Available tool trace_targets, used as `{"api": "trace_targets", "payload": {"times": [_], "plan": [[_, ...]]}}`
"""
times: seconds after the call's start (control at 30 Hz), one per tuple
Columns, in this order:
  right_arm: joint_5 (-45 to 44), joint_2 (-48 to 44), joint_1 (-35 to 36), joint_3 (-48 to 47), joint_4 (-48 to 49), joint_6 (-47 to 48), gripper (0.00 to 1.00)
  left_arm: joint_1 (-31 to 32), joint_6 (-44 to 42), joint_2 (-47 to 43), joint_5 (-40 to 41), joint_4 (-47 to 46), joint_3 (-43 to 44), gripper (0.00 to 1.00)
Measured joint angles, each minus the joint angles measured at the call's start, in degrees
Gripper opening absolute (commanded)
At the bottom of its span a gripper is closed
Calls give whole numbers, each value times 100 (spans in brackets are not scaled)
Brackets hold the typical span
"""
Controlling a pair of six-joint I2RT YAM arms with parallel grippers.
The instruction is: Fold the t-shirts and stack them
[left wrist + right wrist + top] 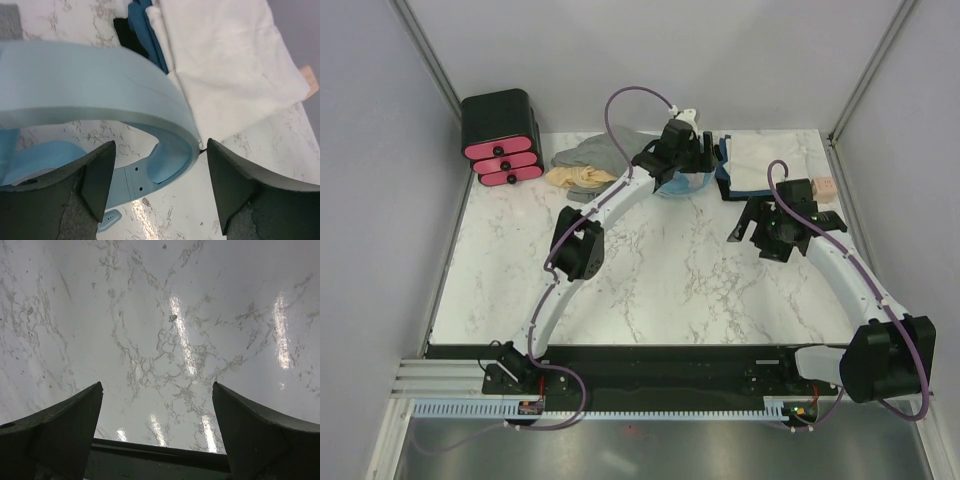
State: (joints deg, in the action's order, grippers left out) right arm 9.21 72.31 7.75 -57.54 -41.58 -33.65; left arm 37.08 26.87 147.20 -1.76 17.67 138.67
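Observation:
A folded whitish t-shirt (770, 160) (230, 70) lies on top of a pile at the back right. Blue cloth (148, 35) and dark cloth (126, 30) show under its left edge. A crumpled heather-grey t-shirt (595, 152) and a tan-yellow t-shirt (578, 177) lie at the back left. My left gripper (685, 168) (160, 175) is open at the back centre, just left of the pile. Its fingers straddle the curved end of a light-blue object of wide, flat bands without gripping it. My right gripper (748, 222) (157, 405) hangs open over bare marble, holding nothing.
A black box with pink drawers (502, 140) stands at the back left corner. The light-blue object (680, 187) rests on the marble between the loose shirts and the pile. A small peach block (825, 187) sits by the pile's right side. Grey walls close in the table.

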Motion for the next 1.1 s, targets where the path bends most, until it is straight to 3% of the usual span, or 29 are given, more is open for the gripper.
{"api": "trace_targets", "payload": {"times": [0.13,0.33,0.53,0.73,0.93,1.1], "plan": [[33,-2,0,74,66,0,98,0,-87,-321,17,-9,-20,80],[-33,13,0,85,221,168,98,9,-120,-1121,13,-26,-616,70],[-271,610,0,-179,485,601,98,144,-118,-2577,317,120,-2260,68],[-404,1381,42,-737,846,931,98,289,-118,-4660,789,402,-4310,69],[-516,2520,352,-1845,1132,1167,98,195,-122,-6384,1259,647,-5528,69],[-671,3477,789,-3104,1082,1290,98,129,-120,-7154,1408,817,-6273,69]]}}
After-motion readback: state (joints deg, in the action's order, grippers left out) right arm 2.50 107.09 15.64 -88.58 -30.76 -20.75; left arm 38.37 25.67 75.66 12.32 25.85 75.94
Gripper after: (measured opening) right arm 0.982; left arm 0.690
